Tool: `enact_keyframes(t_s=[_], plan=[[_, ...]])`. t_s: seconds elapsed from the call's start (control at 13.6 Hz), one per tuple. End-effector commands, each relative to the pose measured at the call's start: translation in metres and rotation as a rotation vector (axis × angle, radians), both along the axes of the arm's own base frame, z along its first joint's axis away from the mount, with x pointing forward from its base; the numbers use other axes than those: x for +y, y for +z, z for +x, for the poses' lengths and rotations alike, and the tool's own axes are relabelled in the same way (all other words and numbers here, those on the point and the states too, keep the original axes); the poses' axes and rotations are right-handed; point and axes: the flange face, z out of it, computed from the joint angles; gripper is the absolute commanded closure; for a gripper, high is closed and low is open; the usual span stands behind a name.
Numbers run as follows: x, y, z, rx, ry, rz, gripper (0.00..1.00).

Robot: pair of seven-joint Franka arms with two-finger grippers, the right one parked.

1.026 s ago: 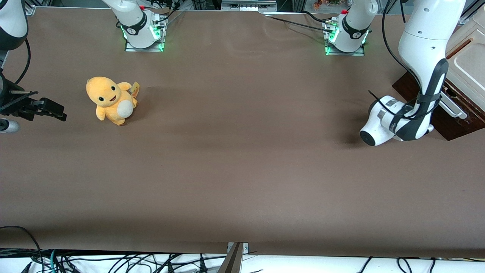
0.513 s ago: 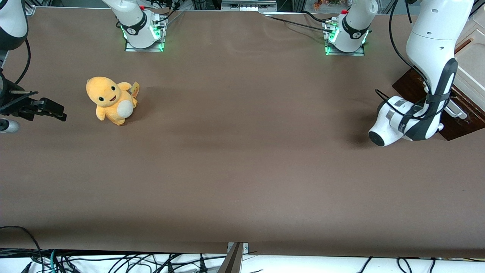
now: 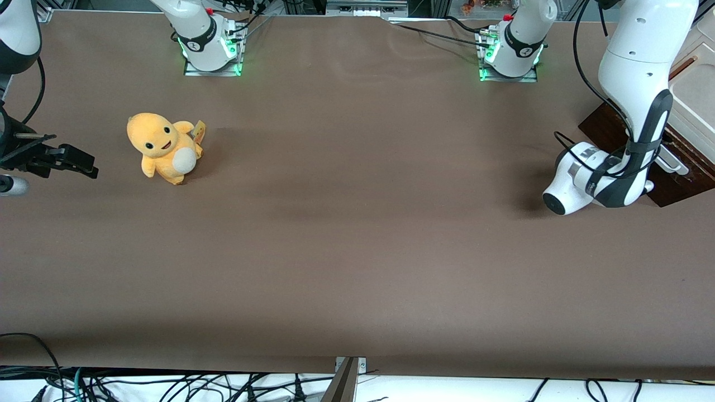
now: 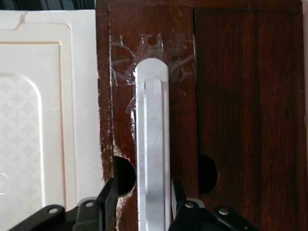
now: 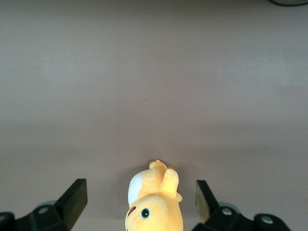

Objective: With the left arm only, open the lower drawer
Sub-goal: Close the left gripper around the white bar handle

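Note:
The lower drawer (image 4: 183, 110) has a dark brown wooden front with a long white bar handle (image 4: 152, 144) taped at its end. My left arm (image 3: 634, 84) reaches down to it at the working arm's end of the table. Its black gripper (image 4: 143, 204) is open and straddles the handle. One finger (image 4: 108, 202) stands a little off the bar, over a round cut-out. The other finger (image 4: 177, 197) is close beside the bar. In the front view the arm's wrist hides the gripper, and only the handle's end (image 3: 670, 163) and part of the brown front (image 3: 603, 128) show.
A cream panel (image 4: 48, 120) adjoins the drawer front, on the cabinet (image 3: 695, 95). An orange plush toy (image 3: 163, 146) sits toward the parked arm's end of the brown table (image 3: 357, 234). Two white arm bases with green lights (image 3: 211, 47) (image 3: 511, 53) stand farthest from the front camera.
The left arm's wrist has shifted toward the cabinet since a second ago. Over the last half second it has barely moved. The plush toy has stayed put.

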Motion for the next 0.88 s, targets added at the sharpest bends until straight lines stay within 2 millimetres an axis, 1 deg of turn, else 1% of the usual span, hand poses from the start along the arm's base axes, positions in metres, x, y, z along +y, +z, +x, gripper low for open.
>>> enact_keyframes(t_s=[0.0, 0.07, 0.29, 0.37, 0.51, 0.59, 0.73, 0.81], plan=[[0.0041, -0.0008, -0.0001, -0.015, -0.026, 0.011, 0.49], [0.0039, -0.0011, 0.0002, -0.016, -0.027, 0.009, 0.49], [0.0037, -0.0013, 0.0002, -0.017, -0.027, 0.007, 0.73], [0.0023, -0.0012, 0.0004, -0.016, -0.029, 0.007, 0.78], [0.0014, -0.0014, 0.0007, -0.017, -0.031, 0.005, 0.8], [0.0016, -0.0009, 0.0011, -0.018, -0.03, 0.006, 0.84], [0.0, -0.0011, 0.0017, -0.019, -0.033, 0.004, 0.88], [0.0, -0.0011, 0.0017, -0.019, -0.033, 0.004, 0.88]])
